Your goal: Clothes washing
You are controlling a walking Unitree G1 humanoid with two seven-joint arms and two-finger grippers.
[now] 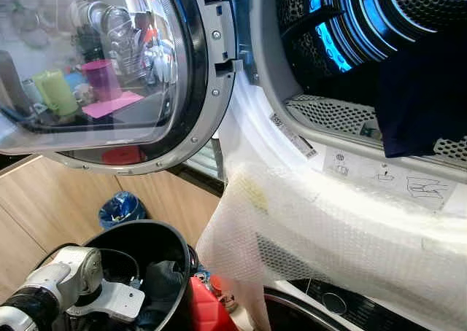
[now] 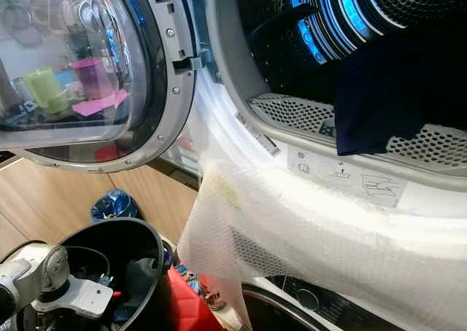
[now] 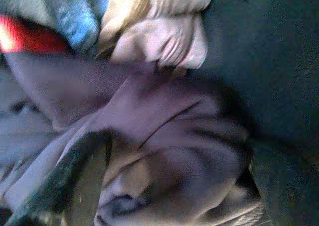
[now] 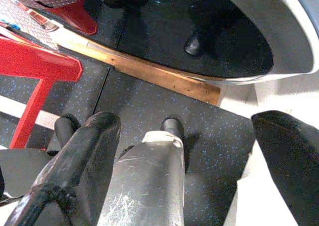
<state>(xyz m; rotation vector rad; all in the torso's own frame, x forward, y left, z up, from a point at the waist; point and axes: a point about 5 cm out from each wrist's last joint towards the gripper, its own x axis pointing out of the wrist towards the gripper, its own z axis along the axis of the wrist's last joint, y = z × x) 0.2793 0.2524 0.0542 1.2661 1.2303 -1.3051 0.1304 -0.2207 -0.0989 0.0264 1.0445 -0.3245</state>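
The washing machine's round door stands swung open to the left. A dark navy garment hangs over the lip of the lit drum. Below and to the left stands a black laundry basket with dark clothes inside. My left arm reaches into it, and the left gripper is down among the clothes. The left wrist view is close on a purple-grey garment, with beige cloth beside it. My right gripper hangs open over the dark floor, holding nothing.
White bubble wrap drapes over the machine's front rim and hangs down beside the basket. A red object sits against the basket. A blue bag lies on the floor by the wooden cabinet. A red frame stands on the floor.
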